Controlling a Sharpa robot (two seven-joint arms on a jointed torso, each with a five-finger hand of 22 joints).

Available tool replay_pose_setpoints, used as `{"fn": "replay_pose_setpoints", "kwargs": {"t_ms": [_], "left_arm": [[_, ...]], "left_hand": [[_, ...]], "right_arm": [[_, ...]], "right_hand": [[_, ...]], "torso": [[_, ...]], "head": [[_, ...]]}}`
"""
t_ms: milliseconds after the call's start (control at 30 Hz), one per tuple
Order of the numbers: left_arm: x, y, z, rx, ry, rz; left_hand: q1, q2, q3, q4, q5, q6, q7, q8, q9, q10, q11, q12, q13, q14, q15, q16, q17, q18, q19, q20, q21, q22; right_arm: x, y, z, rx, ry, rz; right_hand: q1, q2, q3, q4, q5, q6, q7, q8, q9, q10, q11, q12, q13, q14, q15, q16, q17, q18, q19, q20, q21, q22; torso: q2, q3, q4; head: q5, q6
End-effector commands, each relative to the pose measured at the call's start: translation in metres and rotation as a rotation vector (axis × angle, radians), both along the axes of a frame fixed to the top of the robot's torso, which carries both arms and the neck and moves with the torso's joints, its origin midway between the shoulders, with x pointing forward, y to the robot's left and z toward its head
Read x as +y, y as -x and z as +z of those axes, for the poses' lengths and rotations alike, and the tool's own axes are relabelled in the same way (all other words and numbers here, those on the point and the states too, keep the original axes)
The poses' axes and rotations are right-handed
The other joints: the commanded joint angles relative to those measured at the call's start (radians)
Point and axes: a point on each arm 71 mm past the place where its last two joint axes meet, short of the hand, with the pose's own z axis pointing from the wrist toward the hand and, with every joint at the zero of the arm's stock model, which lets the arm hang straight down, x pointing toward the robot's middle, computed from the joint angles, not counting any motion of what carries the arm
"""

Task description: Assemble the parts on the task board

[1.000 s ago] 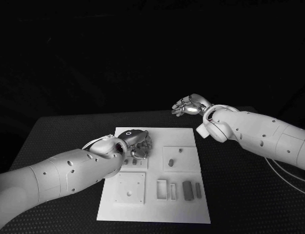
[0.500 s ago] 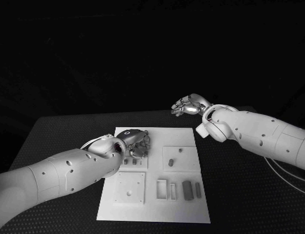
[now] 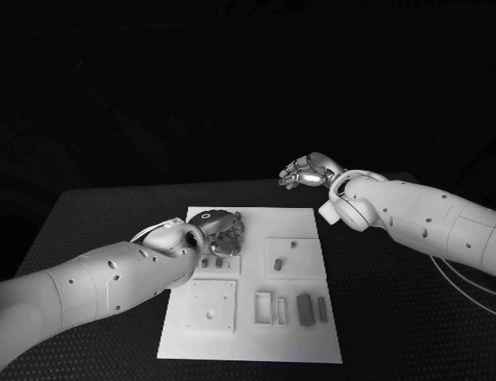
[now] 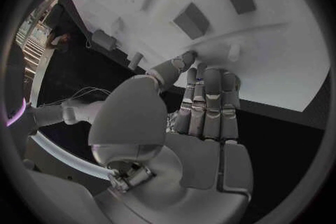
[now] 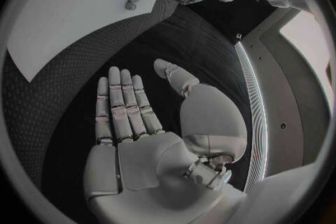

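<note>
- Parts lie on the board, centre frame; several sit under the left hand.
- Left fingers pressed together, tips touching the board; ease onto one part before closing.
- Right hand, upper right, holds nothing, fingers loosely apart; keep it clear.

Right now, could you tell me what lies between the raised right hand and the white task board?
Only bare black table lies between the silver right hand and the white task board, as the right wrist view shows.

task board: on the black table, at its middle
left hand: over the board's far left part
right hand: beyond the board's far right corner
parts: on the board's near right
</note>
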Motion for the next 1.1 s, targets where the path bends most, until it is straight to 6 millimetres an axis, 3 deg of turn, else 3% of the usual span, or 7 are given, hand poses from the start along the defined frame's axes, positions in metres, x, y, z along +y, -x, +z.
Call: {"fn": "replay_pose_setpoints", "kwargs": {"t_ms": [33, 667, 1100], "left_arm": [[-0.005, 0.001, 0.000, 0.005, -0.007, -0.014], [-0.009, 0.002, -0.008, 0.029, -0.019, -0.018], [-0.011, 0.002, -0.013, 0.030, -0.044, -0.018]], "left_hand": [[-0.001, 0.005, 0.005, -0.002, 0.003, 0.008, 0.000, 0.004, -0.001, 0.009, -0.001, -0.002, -0.002, 0.006, -0.001, 0.007, 0.000, -0.011, 0.006, -0.046, 0.006, 0.017], [-0.012, -0.008, -0.006, -0.004, -0.003, 0.005, -0.001, 0.000, -0.007, 0.015, -0.003, -0.006, -0.004, 0.016, -0.004, 0.020, 0.001, -0.009, 0.016, -0.050, 0.013, 0.018], [-0.010, 0.004, -0.006, -0.002, -0.003, 0.015, -0.002, 0.005, -0.009, 0.029, -0.009, -0.004, -0.003, 0.027, -0.009, 0.032, 0.003, -0.005, 0.029, -0.054, 0.020, 0.019]], "right_arm": [[0.003, 0.001, 0.000, -0.001, -0.003, 0.021], [0.004, 0.001, 0.000, -0.001, -0.004, 0.023], [0.004, 0.001, 0.000, -0.002, -0.004, 0.023]], "right_hand": [[-0.008, 0.001, -0.002, 0.002, 0.005, -0.005, 0.003, 0.004, -0.001, 0.006, -0.001, -0.006, 0.000, 0.003, 0.005, -0.005, -0.001, -0.019, -0.007, 0.000, -0.007, 0.002], [-0.008, 0.001, -0.002, 0.002, 0.006, -0.006, 0.002, 0.004, -0.001, 0.006, -0.001, -0.007, 0.000, 0.003, 0.005, -0.005, -0.001, -0.019, -0.007, 0.000, -0.007, 0.002], [-0.009, 0.001, -0.002, 0.002, 0.006, -0.006, 0.002, 0.004, -0.001, 0.006, -0.001, -0.007, 0.000, 0.003, 0.005, -0.005, -0.001, -0.019, -0.007, 0.000, -0.007, 0.002]], "torso": [[0.000, 0.0000, -0.0001], [0.000, 0.0003, -0.0008], [0.000, 0.0004, -0.0005]], "head": [[0.001, -0.001], [-0.002, -0.002], [-0.004, -0.003]]}}
